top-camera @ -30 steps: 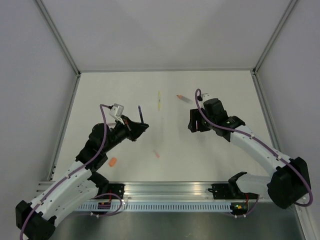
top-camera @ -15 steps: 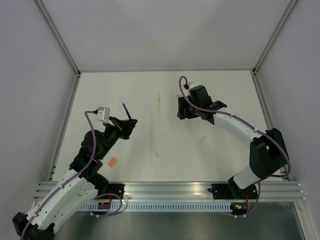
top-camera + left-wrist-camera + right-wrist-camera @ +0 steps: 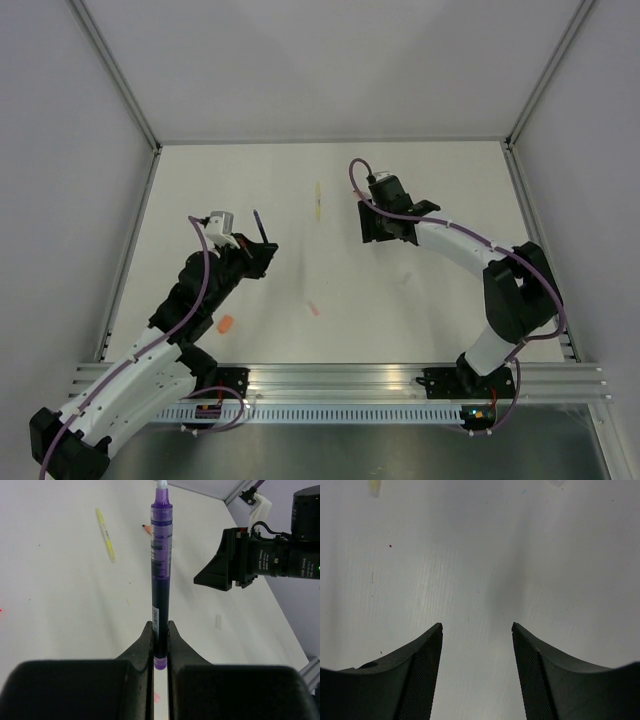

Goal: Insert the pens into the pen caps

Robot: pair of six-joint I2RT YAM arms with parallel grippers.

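Note:
My left gripper [image 3: 264,251] is shut on the lower end of the dark purple pen [image 3: 261,227], which stands up from the jaws [image 3: 161,555] with its pale tip upward. The yellow pen [image 3: 318,200] lies at the far centre and also shows in the left wrist view [image 3: 106,528]. The orange tip of the grey pen [image 3: 146,528] peeks out behind the purple pen; my right arm hides it from above. The pale pink cap [image 3: 313,308] and the orange cap [image 3: 226,324] lie on the near table. My right gripper [image 3: 374,226] is open and empty over bare table [image 3: 477,626].
The white table [image 3: 450,320] is walled by grey panels at the left, back and right. A metal rail [image 3: 340,380] runs along the near edge by the arm bases. My right arm arches over the right half of the table.
My right gripper has moved down and left, over the spot where the grey pen lay. My left gripper swung left with the purple pen, then back a little to the right.

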